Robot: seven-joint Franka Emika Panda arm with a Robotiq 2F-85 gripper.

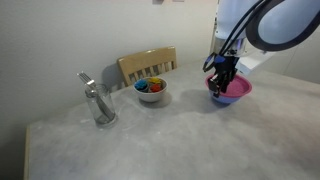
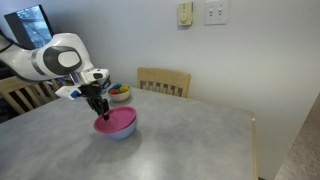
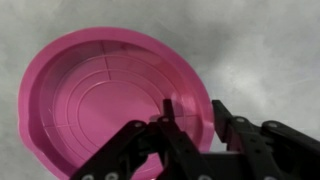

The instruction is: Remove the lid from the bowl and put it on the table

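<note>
The pink lid (image 1: pixel 236 89) lies on the light blue bowl (image 1: pixel 228 102) at the far right of the grey marbled table (image 1: pixel 180 140); both also show in an exterior view, lid (image 2: pixel 117 123) and bowl (image 2: pixel 122 134). My gripper (image 1: pixel 221 82) (image 2: pixel 99 110) is down at the lid's rim. In the wrist view the lid (image 3: pixel 100 95) fills the left, and the gripper (image 3: pixel 190 115) is open with one finger inside the rim and one outside it. The bowl is hidden under the lid there.
A small white bowl with colourful contents (image 1: pixel 151 90) (image 2: pixel 118 94) stands near the table's back edge. A clear utensil holder (image 1: pixel 98 104) stands toward the other end. A wooden chair (image 1: pixel 148 65) (image 2: pixel 163 80) is behind the table, against the wall.
</note>
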